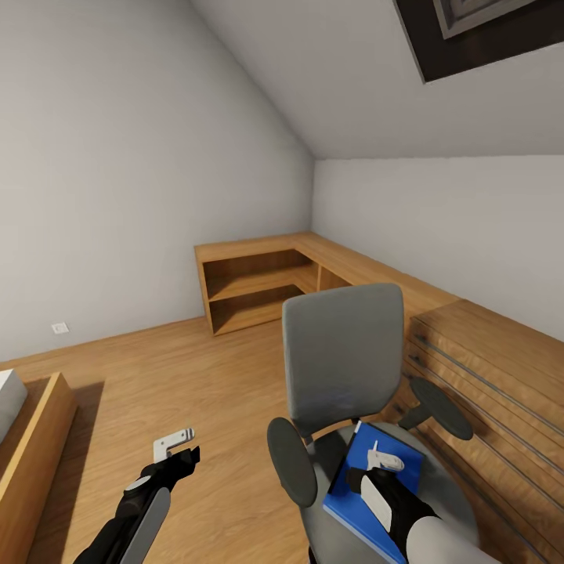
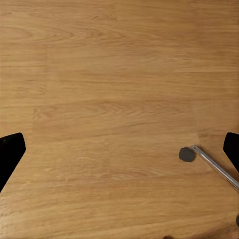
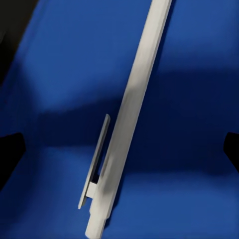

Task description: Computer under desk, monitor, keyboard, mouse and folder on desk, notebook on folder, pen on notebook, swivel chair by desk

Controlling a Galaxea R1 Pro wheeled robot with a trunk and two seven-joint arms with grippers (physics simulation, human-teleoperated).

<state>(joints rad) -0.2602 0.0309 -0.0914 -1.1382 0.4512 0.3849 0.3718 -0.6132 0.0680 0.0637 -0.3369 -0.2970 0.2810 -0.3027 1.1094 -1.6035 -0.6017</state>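
Head view shows my right gripper (image 1: 385, 460) low over the one blue folder (image 1: 368, 501) that lies on the seat of the one swivel chair (image 1: 342, 356); its dark fingers stand just above the blue cover, and from here I cannot tell whether they touch it. Right wrist view puts one white pen (image 3: 130, 117) directly between my dark fingertips (image 3: 11, 154), lying on the blue folder (image 3: 59, 64), with its clip beside the barrel. My right fingers are spread wide, one at each edge of that view, with nothing between them but the pen lying free. The chair has two dark armrests, one to each side of my right gripper, and one grey backrest beyond it. My left gripper (image 1: 174, 445) hangs over the bare wooden floor (image 1: 196, 368), well apart from the chair and to its side. Left wrist view shows its two dark fingertips (image 2: 10, 154) parted wide, holding nothing, with floor (image 2: 109, 89) between them and one chair castor (image 2: 187, 154) on a metal leg near one fingertip. Beyond the chair one wooden shelf unit (image 1: 258, 286) runs along the wall.
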